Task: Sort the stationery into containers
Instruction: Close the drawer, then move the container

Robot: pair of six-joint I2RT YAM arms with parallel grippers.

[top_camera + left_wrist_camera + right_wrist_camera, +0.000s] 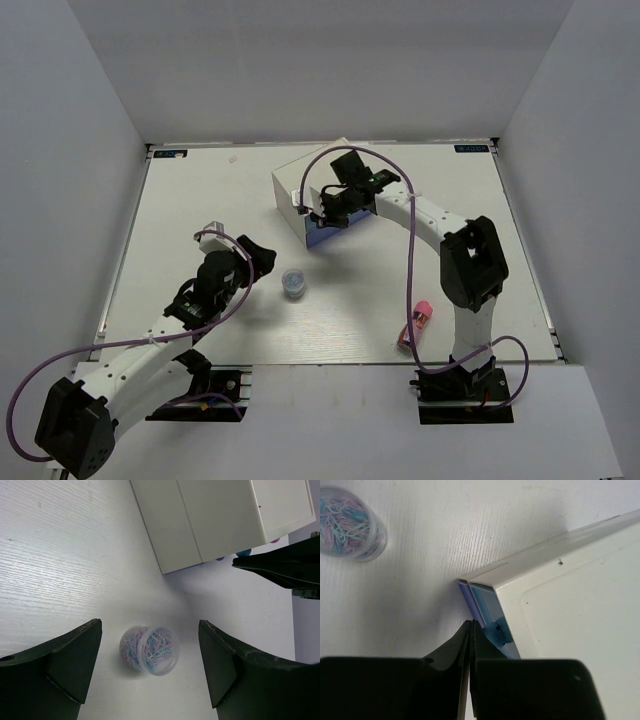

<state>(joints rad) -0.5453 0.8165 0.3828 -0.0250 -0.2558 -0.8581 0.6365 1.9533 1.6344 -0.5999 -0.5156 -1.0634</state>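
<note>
Close to the right arm's base, the pink tube (422, 318) lies on the counter (200, 190), well apart from everything else. Farther out, the pot (149, 650) sits beyond and below the spread fingers of the left gripper (150, 626), untouched. It is clear plastic packed with paper clips, probably light, stiff and slick, so best squeezed low across its round wall. Beyond it stands the drawer chest (295, 180). The right gripper (471, 630) is pinched together on nothing, just beside the light blue drawer's knob (497, 630), and that arm crowds the drawer fronts.
</note>
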